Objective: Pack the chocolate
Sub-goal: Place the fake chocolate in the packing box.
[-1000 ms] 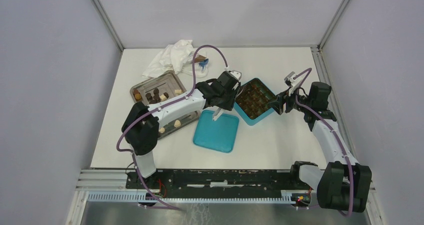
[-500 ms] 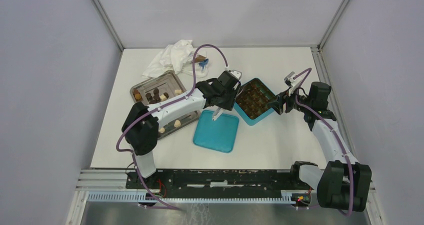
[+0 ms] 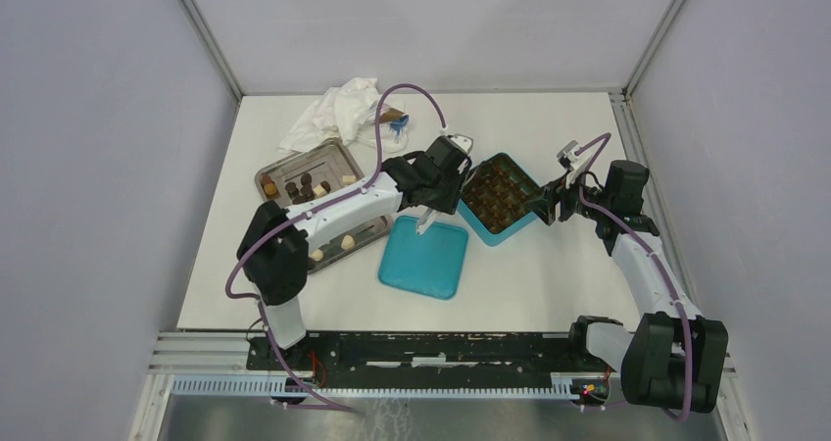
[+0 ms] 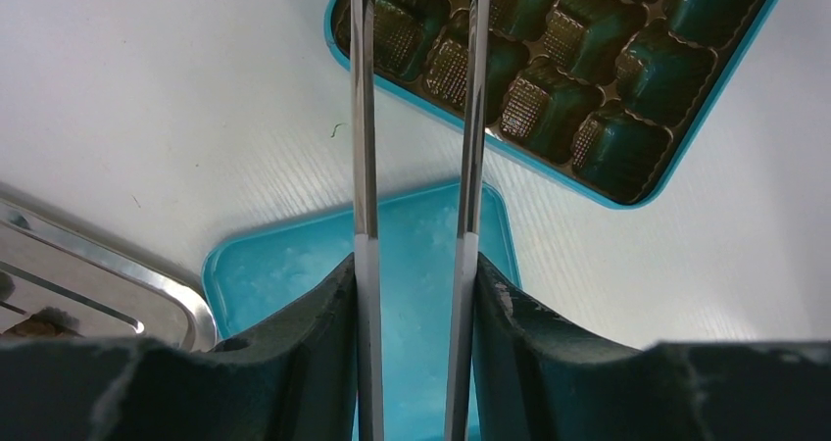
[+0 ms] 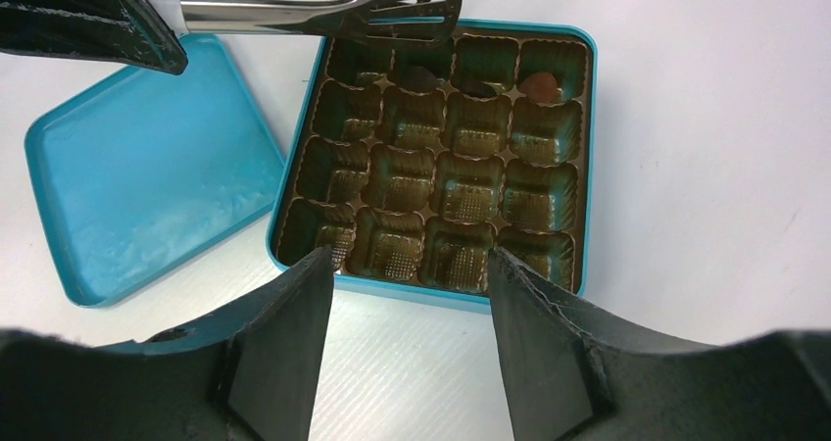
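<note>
A few small dark-brown chocolate pieces (image 5: pixel 537 83) sit in the far row of the square teal box (image 5: pixel 586 167), which only the right wrist camera shows. The overhead view shows more brown and cream pieces on the shiny steel tray (image 3: pixel 331 157) to the left. The left gripper (image 4: pixel 416 265) is clamped on long steel tongs (image 5: pixel 323 5), whose empty tips are parted over the box's far corner. The right gripper (image 5: pixel 410 255) gapes wide at the box's near edge, holding nothing. The flat teal lid (image 5: pixel 147 176) lies beside the box. Nothing has visibly moved since half a second ago
</note>
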`<state>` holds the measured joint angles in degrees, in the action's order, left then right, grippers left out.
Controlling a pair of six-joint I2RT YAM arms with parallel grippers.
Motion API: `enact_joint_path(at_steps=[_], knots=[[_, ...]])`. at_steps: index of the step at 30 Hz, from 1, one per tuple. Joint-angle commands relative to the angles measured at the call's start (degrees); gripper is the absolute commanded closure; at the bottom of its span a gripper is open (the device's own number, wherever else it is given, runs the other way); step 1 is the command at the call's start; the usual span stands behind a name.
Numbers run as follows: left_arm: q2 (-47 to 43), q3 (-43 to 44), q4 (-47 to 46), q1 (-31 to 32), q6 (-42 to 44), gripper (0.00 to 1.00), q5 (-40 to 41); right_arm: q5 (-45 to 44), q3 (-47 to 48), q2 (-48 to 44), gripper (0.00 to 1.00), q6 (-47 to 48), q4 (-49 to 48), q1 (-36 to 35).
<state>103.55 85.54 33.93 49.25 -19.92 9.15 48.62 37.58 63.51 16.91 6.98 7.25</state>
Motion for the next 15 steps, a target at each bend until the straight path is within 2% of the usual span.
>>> enact_joint_path(at_steps=[1,9,12,15], knots=[[-8.4,-1.7,-3.6,0.1,1.4,0.55,0.9,2.1,2.1,0.0,0.35,1.0,-0.6,0.2],[-23.5,-13.5,-1.6,-2.1,-0.1,0.55,4.1,2.9,2.0,0.5,0.35,1.4,-0.5,0.2],[-28.8,-17.9,0.2,-6.5,0.3,0.54,4.1,3.2,1.9,0.7,0.35,1.4,-0.5,0.2],[-33.2,-22.5,1.4,-13.9,2.0,0.54,0.6,3.3,1.9,1.1,0.35,1.5,-0.4,0.2]])
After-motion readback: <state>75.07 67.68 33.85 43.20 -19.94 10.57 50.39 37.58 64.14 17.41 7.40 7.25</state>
